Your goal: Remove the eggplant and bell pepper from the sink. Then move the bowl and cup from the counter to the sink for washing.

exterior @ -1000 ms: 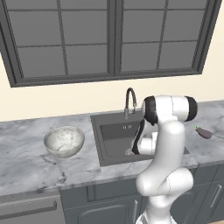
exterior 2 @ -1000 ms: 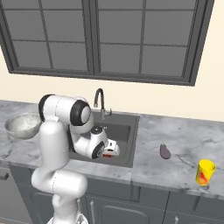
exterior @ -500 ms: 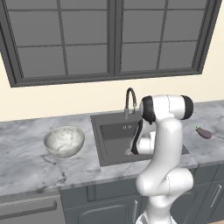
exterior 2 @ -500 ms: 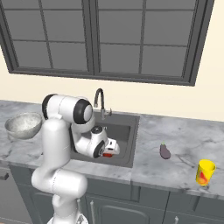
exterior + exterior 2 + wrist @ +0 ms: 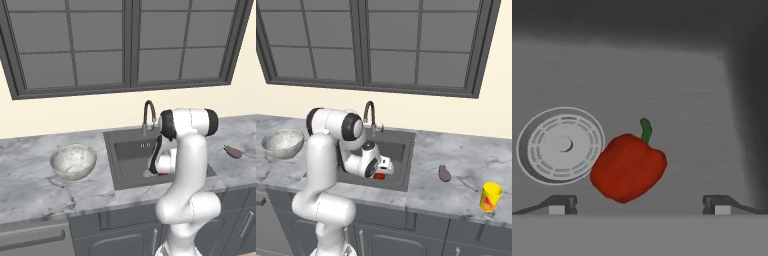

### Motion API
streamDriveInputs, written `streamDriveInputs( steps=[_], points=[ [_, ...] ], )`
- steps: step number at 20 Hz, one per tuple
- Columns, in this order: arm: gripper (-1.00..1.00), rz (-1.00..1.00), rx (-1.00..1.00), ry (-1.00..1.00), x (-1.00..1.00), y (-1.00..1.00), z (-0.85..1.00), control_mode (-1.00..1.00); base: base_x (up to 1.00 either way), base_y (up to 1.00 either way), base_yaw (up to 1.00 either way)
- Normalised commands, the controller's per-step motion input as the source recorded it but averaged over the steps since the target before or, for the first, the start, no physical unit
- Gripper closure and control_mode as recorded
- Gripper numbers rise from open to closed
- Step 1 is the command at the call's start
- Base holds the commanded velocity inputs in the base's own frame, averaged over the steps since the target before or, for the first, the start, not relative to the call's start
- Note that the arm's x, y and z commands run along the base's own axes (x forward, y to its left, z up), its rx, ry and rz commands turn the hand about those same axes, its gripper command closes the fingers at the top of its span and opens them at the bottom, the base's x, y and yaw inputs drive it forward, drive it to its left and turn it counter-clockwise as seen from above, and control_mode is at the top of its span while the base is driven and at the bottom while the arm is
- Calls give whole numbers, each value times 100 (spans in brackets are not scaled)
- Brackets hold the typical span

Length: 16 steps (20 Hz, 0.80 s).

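At the centre of the hand view, one red bell pepper (image 5: 628, 166) lies on the dark floor of the sink (image 5: 677, 95), its green stem pointing up in the frame and its left side overlapping the edge of the round whitish drain (image 5: 560, 145). The pincer (image 5: 639, 205) stands wide open, its two tips at the lower left and lower right of that frame, the pepper between them but touching neither. The right base view gives what the hand view cannot: a sliver of the pepper at mid frame below the white hand, one purple eggplant (image 5: 444, 172) lying on the table (image 5: 456, 150) right of the basin, and one yellow cup (image 5: 490, 196) near the lower right edge. The left base view shows one marbled bowl (image 5: 73, 162) at mid left on the table, close beside the sink, with the gooseneck faucet (image 5: 148, 116) behind the basin.
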Motion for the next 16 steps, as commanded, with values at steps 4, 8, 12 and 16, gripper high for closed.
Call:
streamDriveInputs(
  steps=[4,8,12,16],
  points=[
    [-100,0,0,16,23,0,0,-100,0,0,0],
    [-100,2,0,22,24,0,0,-100,0,0,0],
    [-100,5,0,19,24,0,0,-100,0,0,0],
    [-100,5,0,14,16,0,0,-100,0,0,0]
  ],
)
